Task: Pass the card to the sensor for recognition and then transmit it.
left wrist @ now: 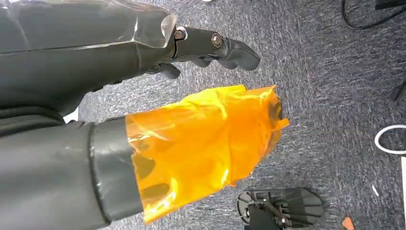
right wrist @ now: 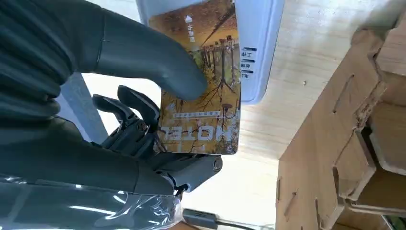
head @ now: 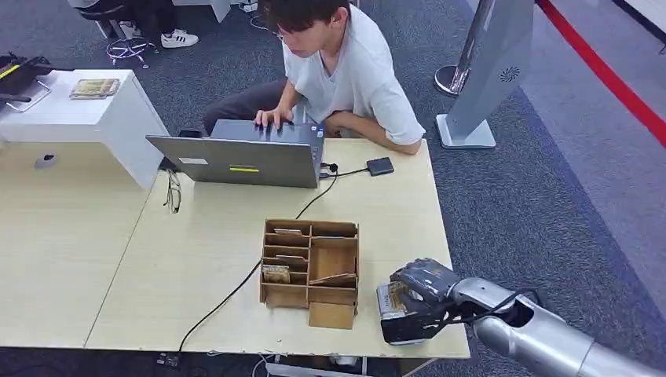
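Right hand pinches card over sensor; wooden table, grey carpet.

A: Where is the right arm?
B: It enters from the lower right of the head view, and the right hand pinches the card under its thumb.
A: And the left hand?
B: It hangs down with fingers curled and holds nothing.
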Controlling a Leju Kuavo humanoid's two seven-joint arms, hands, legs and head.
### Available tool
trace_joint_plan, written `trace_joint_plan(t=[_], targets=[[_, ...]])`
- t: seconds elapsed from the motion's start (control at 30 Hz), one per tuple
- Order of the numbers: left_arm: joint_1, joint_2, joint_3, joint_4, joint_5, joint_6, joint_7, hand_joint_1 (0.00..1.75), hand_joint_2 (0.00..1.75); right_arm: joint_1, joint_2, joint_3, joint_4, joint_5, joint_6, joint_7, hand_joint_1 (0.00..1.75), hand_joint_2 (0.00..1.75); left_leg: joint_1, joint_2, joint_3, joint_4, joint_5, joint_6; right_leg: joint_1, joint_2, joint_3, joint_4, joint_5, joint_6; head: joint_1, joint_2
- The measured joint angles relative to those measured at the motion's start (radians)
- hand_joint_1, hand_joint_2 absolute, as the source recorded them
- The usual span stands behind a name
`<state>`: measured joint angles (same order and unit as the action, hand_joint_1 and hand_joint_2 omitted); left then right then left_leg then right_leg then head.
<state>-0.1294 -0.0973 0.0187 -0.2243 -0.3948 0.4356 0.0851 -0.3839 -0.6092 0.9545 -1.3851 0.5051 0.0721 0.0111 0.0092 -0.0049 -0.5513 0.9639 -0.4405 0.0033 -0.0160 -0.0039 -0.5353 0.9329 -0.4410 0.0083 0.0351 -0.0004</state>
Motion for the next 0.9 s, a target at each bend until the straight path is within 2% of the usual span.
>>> trace_joint_plan(t=[0.9], targets=[[0.0, -0.003, 0.0, 0.0, -0.003, 0.0, 0.008, 0.0, 0.0, 0.053, 0.09, -0.004, 0.042, 0.094, -0.048, 0.031, 1.75, 1.75, 0.0, 0.002, 0.005, 0.0, 0.0, 0.0, 0.0, 0.002, 0.004, 0.0, 0.0, 0.0, 0.0, 0.0]])
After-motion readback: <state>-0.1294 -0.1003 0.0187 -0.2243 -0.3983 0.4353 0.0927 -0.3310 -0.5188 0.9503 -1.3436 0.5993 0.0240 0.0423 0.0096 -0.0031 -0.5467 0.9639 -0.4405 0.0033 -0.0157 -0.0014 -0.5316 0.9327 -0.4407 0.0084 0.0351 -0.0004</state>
